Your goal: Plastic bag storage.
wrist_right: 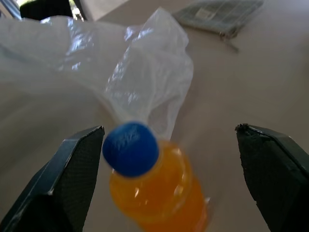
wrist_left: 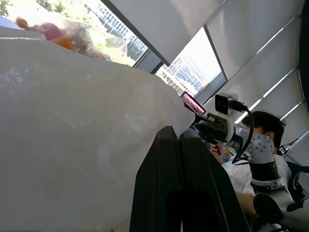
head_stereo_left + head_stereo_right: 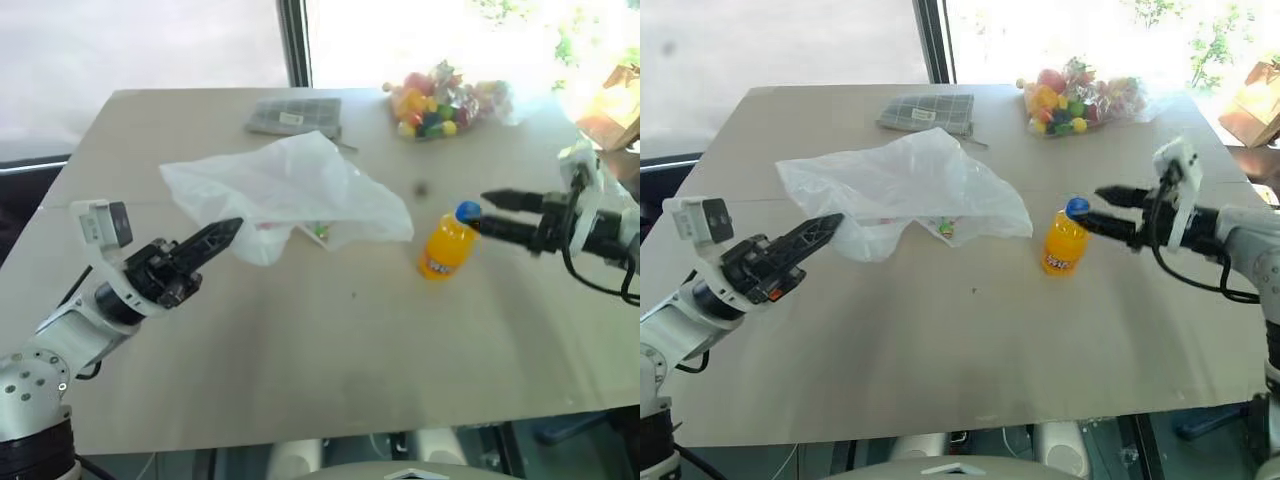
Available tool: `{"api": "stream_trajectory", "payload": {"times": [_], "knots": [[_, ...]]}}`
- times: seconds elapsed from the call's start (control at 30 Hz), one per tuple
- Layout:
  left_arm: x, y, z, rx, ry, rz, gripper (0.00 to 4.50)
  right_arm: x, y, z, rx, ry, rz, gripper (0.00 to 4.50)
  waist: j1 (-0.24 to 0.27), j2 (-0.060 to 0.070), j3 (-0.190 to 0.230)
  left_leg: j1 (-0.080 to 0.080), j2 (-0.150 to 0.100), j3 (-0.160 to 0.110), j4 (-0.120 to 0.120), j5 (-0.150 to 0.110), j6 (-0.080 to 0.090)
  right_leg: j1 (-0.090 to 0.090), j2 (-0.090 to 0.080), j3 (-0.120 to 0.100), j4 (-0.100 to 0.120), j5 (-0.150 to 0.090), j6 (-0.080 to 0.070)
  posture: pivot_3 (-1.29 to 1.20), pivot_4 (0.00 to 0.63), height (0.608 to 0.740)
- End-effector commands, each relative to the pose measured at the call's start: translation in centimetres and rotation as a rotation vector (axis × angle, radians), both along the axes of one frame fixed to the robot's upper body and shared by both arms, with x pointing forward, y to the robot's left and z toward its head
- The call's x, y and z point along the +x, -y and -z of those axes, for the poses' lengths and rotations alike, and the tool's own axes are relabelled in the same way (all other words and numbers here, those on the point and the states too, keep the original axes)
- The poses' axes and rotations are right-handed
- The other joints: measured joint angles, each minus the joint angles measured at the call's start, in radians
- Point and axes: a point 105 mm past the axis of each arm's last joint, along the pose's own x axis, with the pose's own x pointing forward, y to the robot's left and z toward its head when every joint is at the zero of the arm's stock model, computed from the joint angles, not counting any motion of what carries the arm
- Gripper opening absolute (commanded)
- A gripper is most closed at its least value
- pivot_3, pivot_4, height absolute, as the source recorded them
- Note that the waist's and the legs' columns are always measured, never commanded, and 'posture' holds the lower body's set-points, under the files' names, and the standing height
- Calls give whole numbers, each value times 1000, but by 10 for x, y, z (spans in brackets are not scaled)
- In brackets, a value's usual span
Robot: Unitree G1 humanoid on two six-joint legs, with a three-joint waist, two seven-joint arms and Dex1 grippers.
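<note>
The left gripper (image 3: 225, 233), fingers closed, held the plastic bag (image 3: 290, 185) by its edge, apparently for gathering, while the right gripper (image 3: 1108, 210) gaped wide beside the orange bottle (image 3: 1065, 243)

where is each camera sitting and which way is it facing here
Left and right eye views: on the head, looking forward and down at the table; both arms show.
Left wrist view: looks along the shut left gripper at the plastic bag; a person beyond.
Right wrist view: looks between the open right gripper fingers at the orange bottle.
Shared: the plastic bag appears everywhere.
</note>
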Motion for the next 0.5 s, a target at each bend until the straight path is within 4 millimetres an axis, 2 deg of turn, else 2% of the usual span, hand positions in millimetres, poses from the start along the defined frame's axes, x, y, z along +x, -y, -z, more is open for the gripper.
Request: {"api": "stream_trajectory", "payload": {"times": [0.03, 0.2, 0.3, 0.43, 0.5], "knots": [[-3, 3, -8, -5, 45, 4, 0, -7, -10, -1, -37, 41, -56, 4416, -2, 0, 0, 0, 1, 0, 1, 0, 0, 0, 1, 0, 0, 0, 0, 0, 150, 740], [-5, 4, -8, -11, 46, -2, 0, -7, -21, 18, -85, 3, -83, 4416, 9, -1, 1, -1, 1, -1, 3, 0, 0, 1, 2, 0, 0, 0, 0, 0, 150, 740], [-5, 4, -8, -12, 45, -10, 0, 1, -24, 30, -128, -1, -51, 4416, 13, -2, 1, -1, 1, -1, 4, 0, 0, 1, 1, 0, 0, 0, 0, 0, 150, 740], [-6, 4, -8, -12, 49, -17, 0, 9, -26, 30, -122, 20, -25, 4416, 14, -2, 1, -1, 1, -1, 4, 0, 0, 1, 1, 0, 0, 0, 0, 0, 150, 740], [-7, 3, -8, -11, 49, -22, 0, 12, -23, 29, -128, 34, -4, 3905, 14, -2, 1, -2, 1, -1, 4, 0, 0, 1, 1, 0, 0, 0, 0, 0, 150, 740]]}}
